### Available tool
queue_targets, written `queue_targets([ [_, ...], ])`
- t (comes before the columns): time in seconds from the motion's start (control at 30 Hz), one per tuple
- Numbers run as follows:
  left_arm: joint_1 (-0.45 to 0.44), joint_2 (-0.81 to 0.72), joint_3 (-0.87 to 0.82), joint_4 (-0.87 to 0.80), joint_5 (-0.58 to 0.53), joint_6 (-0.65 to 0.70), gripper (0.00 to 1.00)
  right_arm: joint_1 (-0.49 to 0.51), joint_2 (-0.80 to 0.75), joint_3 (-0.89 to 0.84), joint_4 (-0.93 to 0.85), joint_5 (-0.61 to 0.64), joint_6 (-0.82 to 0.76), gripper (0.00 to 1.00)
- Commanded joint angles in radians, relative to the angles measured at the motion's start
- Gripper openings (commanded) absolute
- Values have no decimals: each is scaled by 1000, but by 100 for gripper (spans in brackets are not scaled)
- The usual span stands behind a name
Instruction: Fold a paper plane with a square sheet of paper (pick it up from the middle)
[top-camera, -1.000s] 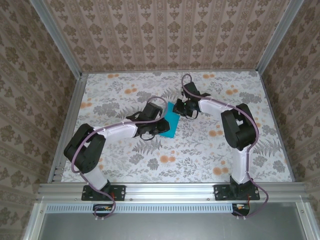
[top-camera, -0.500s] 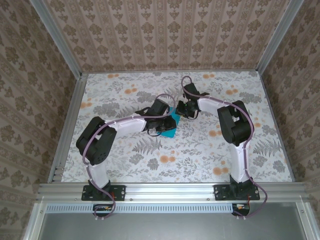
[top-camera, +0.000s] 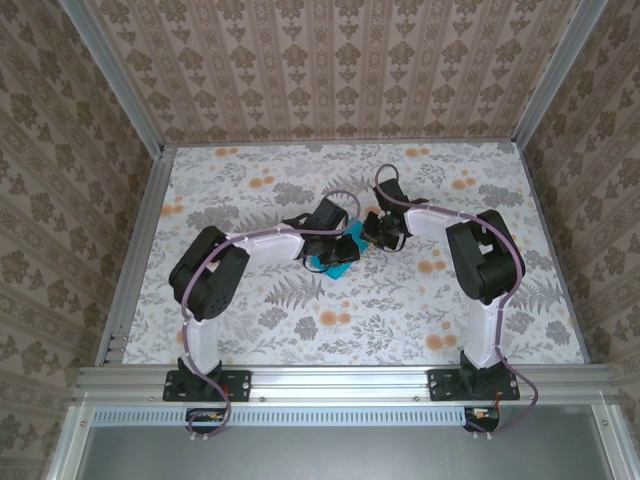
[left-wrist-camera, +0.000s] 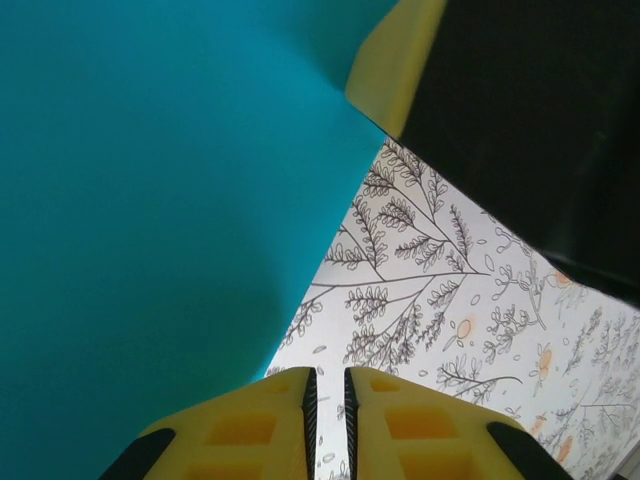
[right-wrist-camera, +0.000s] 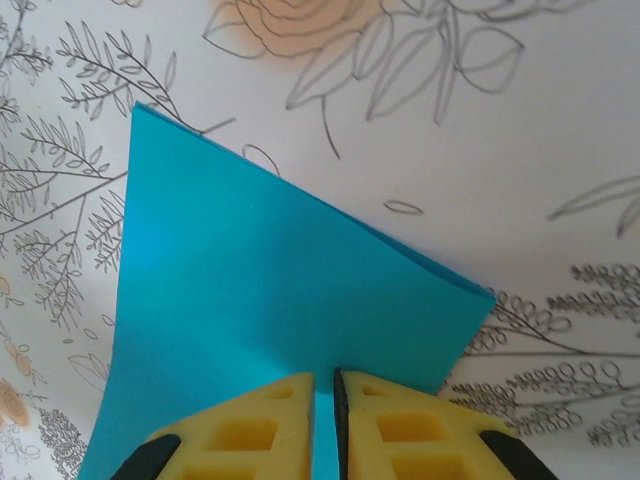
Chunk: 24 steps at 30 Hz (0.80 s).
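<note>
The right tool (right-wrist-camera: 322, 400) is slightly open over the thin turquoise-blue square sheet of paper (right-wrist-camera: 280, 330), blue showing in the slit between its jaws; the sheet lies on the floral-patterned worktop (right-wrist-camera: 450, 150), likely to be pinched so an edge can be swung over for a fold; the left tool (left-wrist-camera: 327, 400) has its jaws drawn almost together right at the paper's edge, worktop pattern showing through the slit, so whether it pinches any paper cannot be told; from above, both tools meet mid-worktop over the sheet; no dart yet, the folding looks early, and opposing tugs could tear it.
</note>
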Motion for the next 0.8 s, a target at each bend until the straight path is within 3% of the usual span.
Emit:
queue_targets([
  [0.0, -7, 26, 26, -26, 13, 8, 17, -2, -40, -13, -1, -17, 29, 16],
  [0.27, -4, 32, 13, -78, -52, 27, 15, -3, -24, -12, -1, -29, 15, 16],
  [0.77, -1, 5, -26, -54, -60, 68, 14, -16, -13, -48, 32, -46, -14, 17],
])
